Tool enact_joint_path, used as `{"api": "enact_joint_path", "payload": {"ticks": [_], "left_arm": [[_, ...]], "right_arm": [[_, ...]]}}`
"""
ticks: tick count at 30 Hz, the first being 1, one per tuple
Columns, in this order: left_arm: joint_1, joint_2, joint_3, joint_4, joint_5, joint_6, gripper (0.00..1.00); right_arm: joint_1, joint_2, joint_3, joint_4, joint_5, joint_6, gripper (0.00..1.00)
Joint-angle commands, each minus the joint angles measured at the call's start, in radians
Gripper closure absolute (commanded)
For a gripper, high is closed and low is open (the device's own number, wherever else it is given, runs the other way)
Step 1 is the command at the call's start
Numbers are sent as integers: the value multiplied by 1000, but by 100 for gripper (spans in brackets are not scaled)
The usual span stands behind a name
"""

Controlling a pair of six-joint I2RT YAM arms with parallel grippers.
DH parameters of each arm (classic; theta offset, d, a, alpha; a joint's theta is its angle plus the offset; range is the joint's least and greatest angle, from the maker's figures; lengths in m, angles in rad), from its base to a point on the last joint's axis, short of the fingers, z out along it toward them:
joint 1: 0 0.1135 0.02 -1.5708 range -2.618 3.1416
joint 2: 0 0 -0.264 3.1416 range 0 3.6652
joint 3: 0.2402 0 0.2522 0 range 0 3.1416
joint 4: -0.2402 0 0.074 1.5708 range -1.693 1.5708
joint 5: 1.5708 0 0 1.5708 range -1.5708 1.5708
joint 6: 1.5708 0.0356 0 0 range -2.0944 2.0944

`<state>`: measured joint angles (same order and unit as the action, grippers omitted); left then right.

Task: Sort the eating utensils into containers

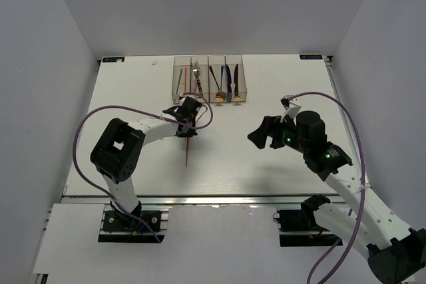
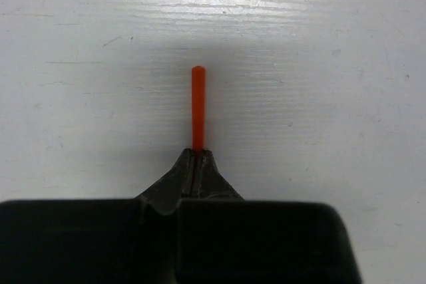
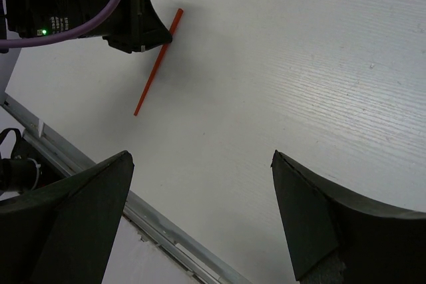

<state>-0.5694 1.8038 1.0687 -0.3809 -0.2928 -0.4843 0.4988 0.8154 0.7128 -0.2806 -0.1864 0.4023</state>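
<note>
Black fingers of the left tool sit pressed together on a red chopstick. A short orange-red stub pokes out past their tips over the white worktop.

From overhead, the left tool pinches the stick near its far end. The rest of the red chopstick runs back toward the near edge of the worktop, left of centre. Whether its free tip rests on the surface or hangs just clear of it cannot be told.

Just beyond the left tool, at the far middle of the worktop, stands the row of four clear containers. The leftmost holds two chopsticks, one teal and one red. The next holds a silver fork, and the two on the right hold dark and blue cutlery, with gold spots at their bases.

Off to the right, well apart from the stick and the bins, the right tool hovers with nothing in it. Its own camera shows the right tool with jaws spread wide over bare worktop. In that view the red chopstick slants away at upper left, its upper end caught in the left tool.
</note>
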Motion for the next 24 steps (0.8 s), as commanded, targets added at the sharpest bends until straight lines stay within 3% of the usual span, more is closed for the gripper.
{"api": "enact_joint_path", "payload": {"ticks": [1, 8, 14, 18, 24], "left_arm": [[-1, -1, -70, -46, 24, 7, 100], [3, -202, 88, -78, -57, 33, 100], [93, 9, 535, -209, -154, 184, 100], [154, 117, 723, -138, -276, 240, 100], [261, 270, 964, 23, -166, 283, 100]], "right_arm": [[1, -35, 28, 3, -5, -28, 11], [1, -56, 19, 7, -2, -36, 11], [1, -23, -12, 64, 45, -69, 11], [0, 8, -18, 95, 68, -79, 11], [-2, 51, -52, 133, 38, -77, 11]]}}
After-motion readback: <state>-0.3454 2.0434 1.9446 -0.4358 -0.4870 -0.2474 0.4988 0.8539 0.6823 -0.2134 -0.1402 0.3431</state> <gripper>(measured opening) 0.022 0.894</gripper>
